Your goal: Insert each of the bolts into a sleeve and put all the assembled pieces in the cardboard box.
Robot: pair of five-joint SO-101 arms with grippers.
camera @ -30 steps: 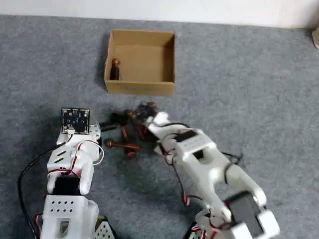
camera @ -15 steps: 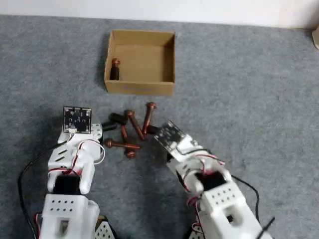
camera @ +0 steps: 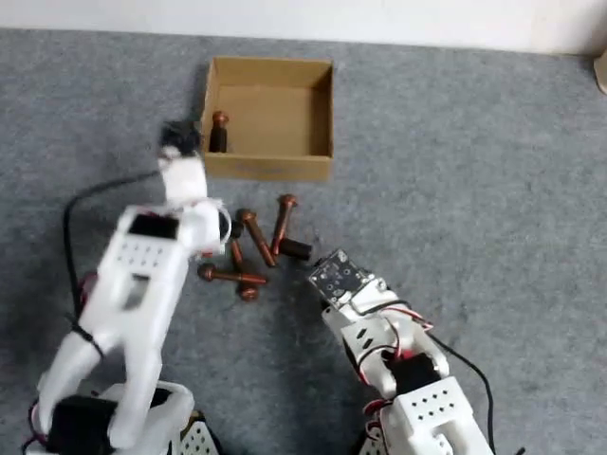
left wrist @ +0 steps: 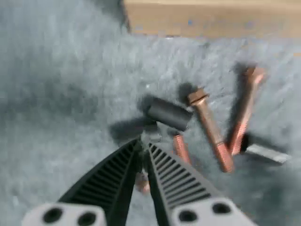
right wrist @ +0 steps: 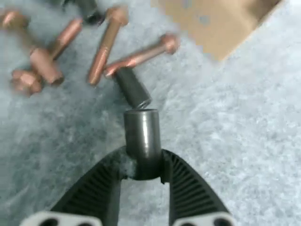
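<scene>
Sleeve (right wrist: 142,134) sits pinched endwise in the right hand (right wrist: 143,165); left hand (left wrist: 142,151), clenched empty, hangs over loose bolts (camera: 256,237) at six o'clock from the cardboard box (camera: 270,169). That shallow grip could let it twist during insertion.

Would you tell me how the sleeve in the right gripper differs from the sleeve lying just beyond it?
The held sleeve is clamped in the right gripper; the loose sleeve lies free on the carpet. The loose sleeve lies by the bolts; the held sleeve sits apart from them. Both are dark cylinders.
</scene>
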